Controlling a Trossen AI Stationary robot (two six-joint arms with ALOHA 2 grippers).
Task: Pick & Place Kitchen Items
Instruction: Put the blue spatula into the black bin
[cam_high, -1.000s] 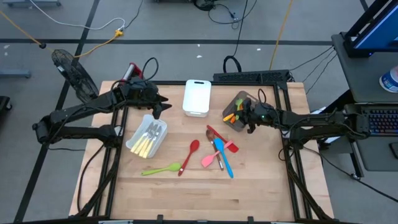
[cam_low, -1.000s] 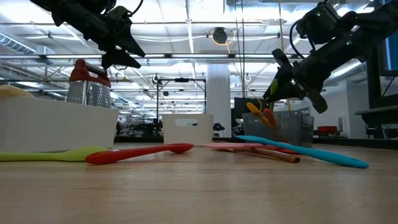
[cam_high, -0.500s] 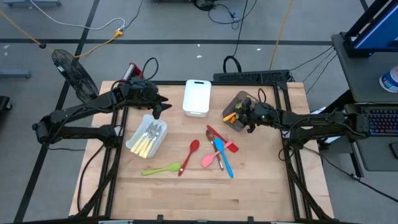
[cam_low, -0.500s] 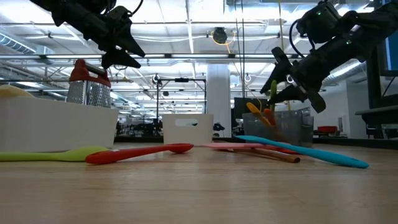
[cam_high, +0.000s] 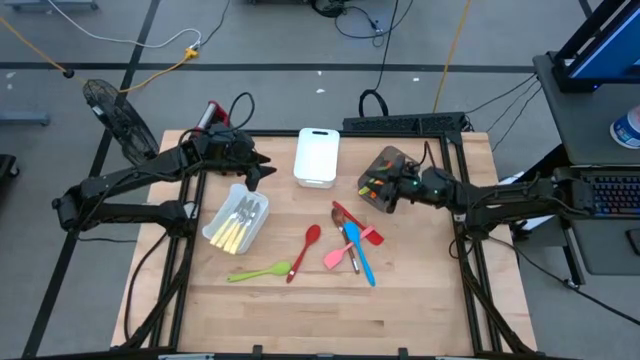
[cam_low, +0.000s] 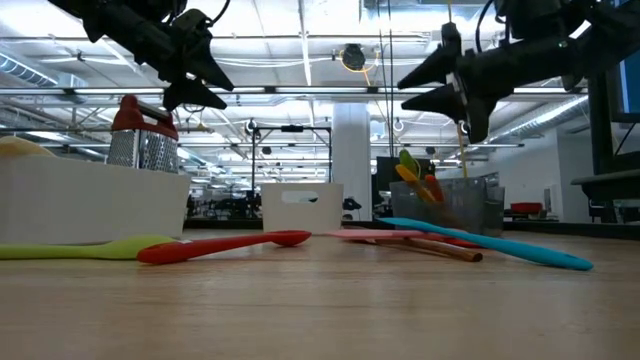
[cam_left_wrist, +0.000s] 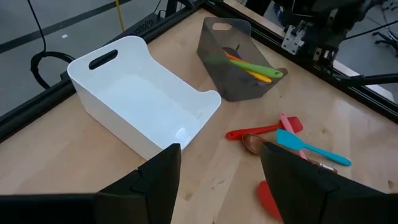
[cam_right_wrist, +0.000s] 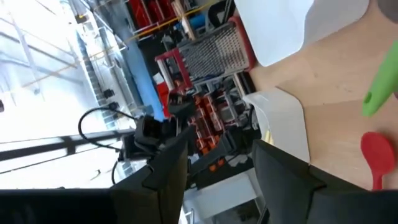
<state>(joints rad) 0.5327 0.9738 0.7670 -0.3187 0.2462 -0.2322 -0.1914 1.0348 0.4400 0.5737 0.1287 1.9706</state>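
Observation:
My right gripper (cam_high: 392, 188) (cam_low: 408, 86) hangs open and level above the grey bin (cam_high: 382, 168) (cam_left_wrist: 239, 62), touching nothing. Green, orange and yellow utensils (cam_left_wrist: 252, 66) lean inside that bin. On the table lie a red spoon (cam_high: 306, 246), a green spoon (cam_high: 258, 271), a blue spatula (cam_high: 359, 256), a pink spatula (cam_high: 334, 257) and a red spatula (cam_high: 362, 230). My left gripper (cam_high: 266, 168) (cam_low: 212, 88) waits open in the air between the two white bins.
One white bin (cam_high: 317, 156) stands at the far middle. Another white bin (cam_high: 236, 219) on the left holds yellow-handled cutlery. A steel grater with a red top (cam_high: 207, 115) lies at the far left corner. Bare wood lies along the near edge.
My right gripper has opened over the grey bin and let go of a green utensil, which now leans in the bin with the others. The gripper has then risen and tipped up from a downward slant to level.

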